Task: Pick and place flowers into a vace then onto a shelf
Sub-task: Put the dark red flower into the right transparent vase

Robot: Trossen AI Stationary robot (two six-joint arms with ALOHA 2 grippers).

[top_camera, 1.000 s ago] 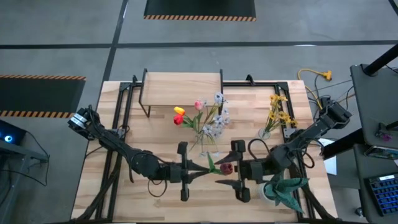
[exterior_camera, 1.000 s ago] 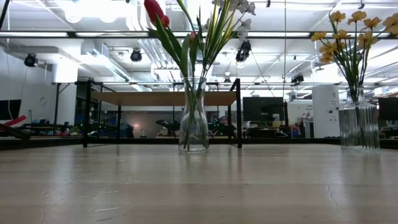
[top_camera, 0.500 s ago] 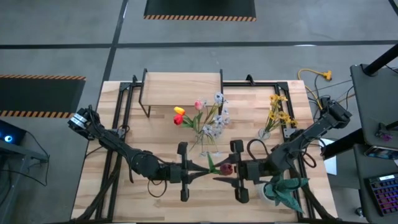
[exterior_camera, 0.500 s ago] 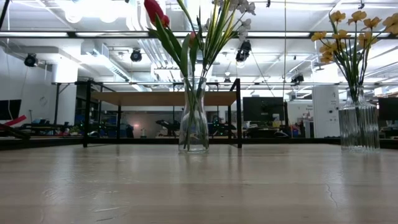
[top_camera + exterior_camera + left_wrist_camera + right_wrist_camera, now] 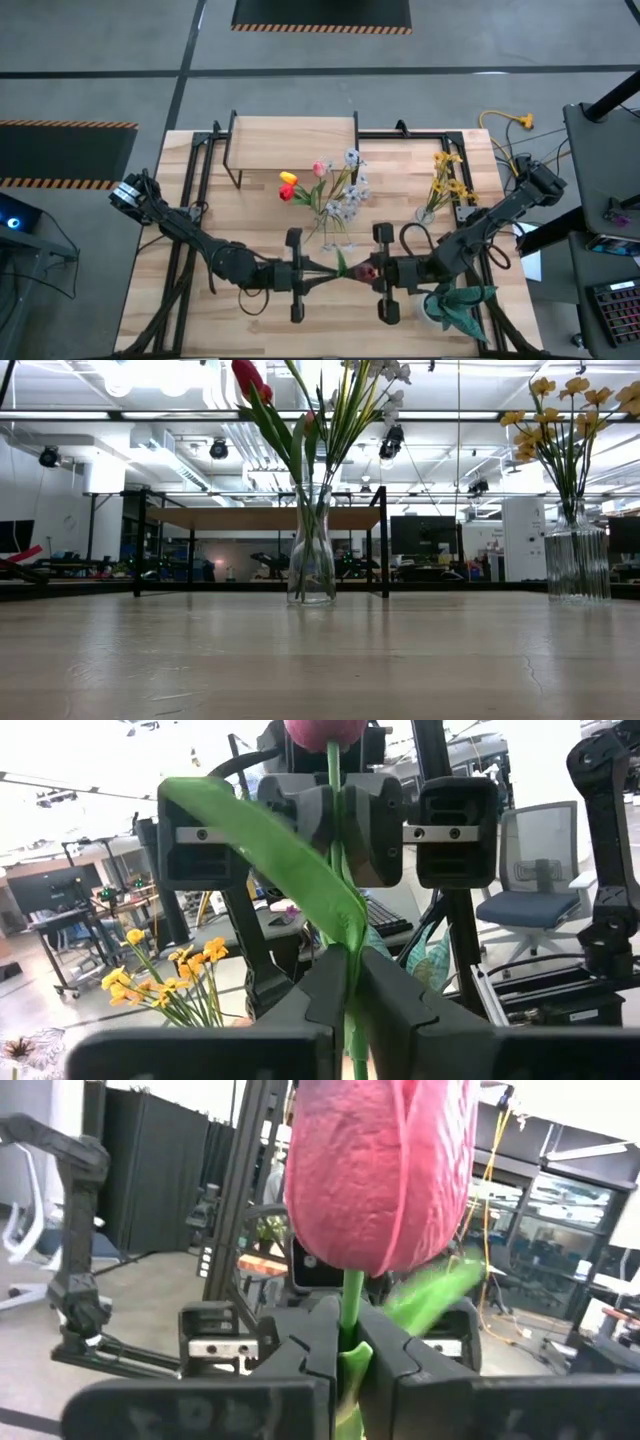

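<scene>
Flowers are mostly in place: a clear vase (image 5: 331,236) near the middle of the table (image 5: 200,320) holds red, yellow and pink tulips with pale blossoms, and a second ribbed vase (image 5: 577,563) on the right holds a yellow bunch. One dark pink tulip (image 5: 366,270) remains out, held in the air between the two arms near the front edge.

Both grippers are clamped on its stem. The left gripper (image 5: 318,273) pinches the lower stem just under the long green leaf (image 5: 270,840), and the right gripper (image 5: 372,272) pinches close beneath the bloom, as the right wrist view shows.

The step in hand looks like a handover. To do it well, one arm should let go fully before the other moves, otherwise the thin stem bends or pulls out. The arm that keeps the tulip should turn it stem-down, line the stem tip over the narrow mouth of the clear vase, and lower it gently past the stems already there. The shelf (image 5: 293,135) stands at the back, nothing on its top board.
</scene>
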